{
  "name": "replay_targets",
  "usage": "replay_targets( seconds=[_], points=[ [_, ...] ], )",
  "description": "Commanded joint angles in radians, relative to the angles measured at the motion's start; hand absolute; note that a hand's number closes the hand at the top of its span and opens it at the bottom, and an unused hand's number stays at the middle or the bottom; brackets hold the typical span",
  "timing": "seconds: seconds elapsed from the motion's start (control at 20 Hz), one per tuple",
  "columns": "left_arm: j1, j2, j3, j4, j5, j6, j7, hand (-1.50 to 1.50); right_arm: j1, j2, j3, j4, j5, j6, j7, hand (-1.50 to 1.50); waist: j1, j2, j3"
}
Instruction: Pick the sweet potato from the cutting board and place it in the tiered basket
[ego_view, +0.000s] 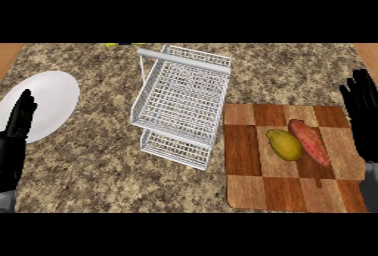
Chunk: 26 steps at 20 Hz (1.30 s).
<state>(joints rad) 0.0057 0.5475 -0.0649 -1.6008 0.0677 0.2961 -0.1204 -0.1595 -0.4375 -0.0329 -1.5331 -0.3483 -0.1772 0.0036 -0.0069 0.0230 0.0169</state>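
sweet potato (308, 142) lying on the checkered cutting board (251, 192) at right of the speckled worktop (96, 170), long axis slanted, touching a yellow fruit (284, 144) on its left side. tiered basket (181, 107) of white wire near the board's left edge, set at centre, upper tray open from above, likely so as to receive a drop from the right. white plate (55, 97) at far left, well apart from the board. right robot hand (363, 117) released, fingers straight and upward, resting at the view's right edge over the board's far side, nearest the sweet potato and so the probable picking hand. left robot hand (18, 127) likewise released, resting over the plate's lower rim. nothing grasped; pick not yet begun.
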Motion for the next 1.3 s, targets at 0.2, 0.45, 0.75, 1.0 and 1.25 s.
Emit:
replay_targets(
  seconds=[0.2, 0.45, 0.75, 1.0, 1.25],
  points=[
    [-0.037, -0.082, -0.053, 0.033, 0.137, -0.109, 0.129, 0.00, -0.076, 0.014, 0.205, -0.185, -0.123, 0.414, -0.113, 1.50, 0.012, -0.023, -0.014],
    [-0.024, -0.113, -0.075, 0.004, 0.239, -0.172, 0.265, 0.00, 0.055, -0.007, 0.128, 0.044, 0.111, 0.145, -0.086, -1.50, 0.008, -0.019, -0.015],
    [-0.056, -0.153, -0.066, 0.007, 0.219, -0.157, 0.302, 0.00, 0.055, -0.171, 0.067, -0.071, 0.170, 0.297, -0.189, -1.50, -0.003, -0.025, -0.017],
    [-0.063, -0.153, -0.053, 0.002, 0.231, -0.156, 0.309, 0.00, -0.007, -0.405, 0.060, -0.112, 0.372, 0.312, -0.108, -1.50, -0.011, -0.029, -0.020],
    [-0.074, -0.150, -0.056, 0.027, 0.220, -0.169, 0.301, 0.00, -0.011, -0.595, 0.176, -0.193, 0.478, 0.516, -0.003, -1.50, -0.001, -0.025, -0.022]
  ],
)
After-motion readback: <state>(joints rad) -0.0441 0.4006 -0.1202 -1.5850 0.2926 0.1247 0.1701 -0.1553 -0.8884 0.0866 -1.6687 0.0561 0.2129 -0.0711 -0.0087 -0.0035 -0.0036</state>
